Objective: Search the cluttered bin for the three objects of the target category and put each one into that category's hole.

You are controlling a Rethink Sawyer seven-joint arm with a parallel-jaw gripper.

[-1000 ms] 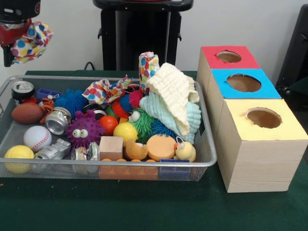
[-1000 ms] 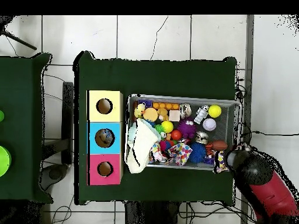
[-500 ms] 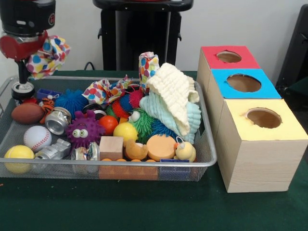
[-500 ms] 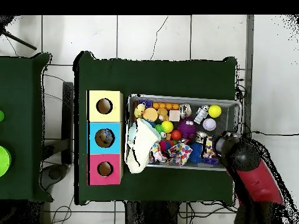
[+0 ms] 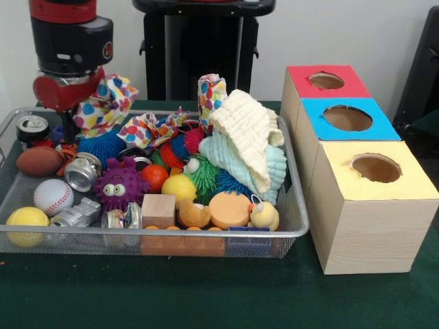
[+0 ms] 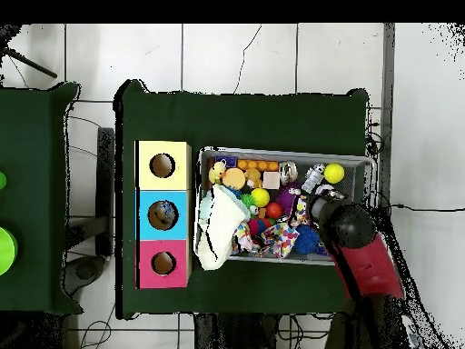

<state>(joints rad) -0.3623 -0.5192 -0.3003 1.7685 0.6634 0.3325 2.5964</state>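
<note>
One crumpled polka-dot cloth (image 5: 103, 106) hangs gripped in the pincer (image 5: 68, 110) above mesh bin (image 5: 288, 164).

Front view. A wire mesh bin (image 5: 291, 226) is set on the green cloth-covered table (image 5: 206, 295). To its right, three wooden boxes are lined up touching: the yellow-topped box (image 5: 370, 205) nearest, the blue-topped box (image 5: 350, 120) behind it, the red-topped box (image 5: 326, 82) farthest. Above the bin's left rear part, a polka-dot cloth (image 5: 103, 106) is held in the gripper (image 5: 67, 110). Inside, a cream knitted cloth (image 5: 247, 137) is draped over the pile at the right.
</note>
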